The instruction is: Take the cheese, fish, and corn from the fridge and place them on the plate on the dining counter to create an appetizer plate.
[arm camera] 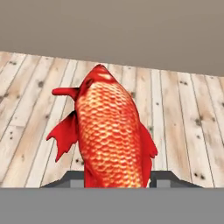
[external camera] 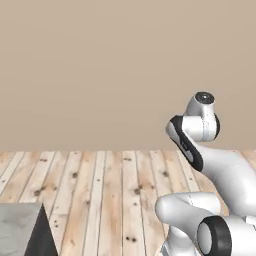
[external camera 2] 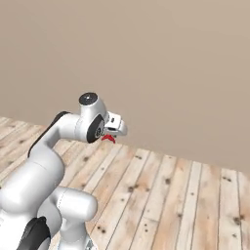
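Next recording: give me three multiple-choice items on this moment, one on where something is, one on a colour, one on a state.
1. Where is the fish?
A. on a plate
B. between the fingers of the hand
C. on the plank floor

2. What colour is the fish?
A. red-orange
B. blue
C. yellow

3. What state is the hand in?
A. wide open, nothing in it
B. closed on the fish
C. closed on a corn cob

Answers:
1. B, the hand view shows the fish rising between the two dark tips.
2. A, its scales and fins are red-orange.
3. B, the tips sit against both sides of the fish, above the floor.
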### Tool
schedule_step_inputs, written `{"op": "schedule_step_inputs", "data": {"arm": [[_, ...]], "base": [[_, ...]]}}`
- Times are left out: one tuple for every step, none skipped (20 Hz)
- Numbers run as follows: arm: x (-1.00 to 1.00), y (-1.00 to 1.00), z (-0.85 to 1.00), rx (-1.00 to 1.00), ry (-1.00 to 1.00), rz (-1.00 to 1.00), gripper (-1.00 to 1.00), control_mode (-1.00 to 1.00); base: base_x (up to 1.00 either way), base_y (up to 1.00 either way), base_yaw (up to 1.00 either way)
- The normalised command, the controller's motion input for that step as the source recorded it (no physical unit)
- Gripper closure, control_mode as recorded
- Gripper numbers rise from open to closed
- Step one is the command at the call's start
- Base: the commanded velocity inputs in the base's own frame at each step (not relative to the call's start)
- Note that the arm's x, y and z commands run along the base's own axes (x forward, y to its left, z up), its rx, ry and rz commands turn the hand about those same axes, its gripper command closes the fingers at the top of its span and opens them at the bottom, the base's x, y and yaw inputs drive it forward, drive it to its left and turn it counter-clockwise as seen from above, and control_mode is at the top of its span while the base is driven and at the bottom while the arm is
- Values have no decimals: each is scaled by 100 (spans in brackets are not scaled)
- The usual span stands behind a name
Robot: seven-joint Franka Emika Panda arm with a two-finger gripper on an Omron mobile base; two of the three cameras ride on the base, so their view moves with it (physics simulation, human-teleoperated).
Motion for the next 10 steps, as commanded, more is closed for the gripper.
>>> {"op": "schedule_step_inputs", "data": {"arm": [[0,0,0,0,0,0,100,100],[0,0,0,0,0,0,100,100],[0,0,0,0,0,0,100,100],[0,0,0,0,0,0,100,100],[0,0,0,0,0,0,100,100],[0,0,0,0,0,0,100,100],[0,0,0,0,0,0,100,100],[0,0,0,0,0,0,100,100],[0,0,0,0,0,0,100,100],[0,0,0,0,0,0,100,100]], "base": [[51,0,93],[55,-1,93],[78,-8,88],[85,-15,85],[87,-24,81],[89,-34,75],[89,-38,72],[89,-41,70],[91,-45,69],[94,-48,67]]}}
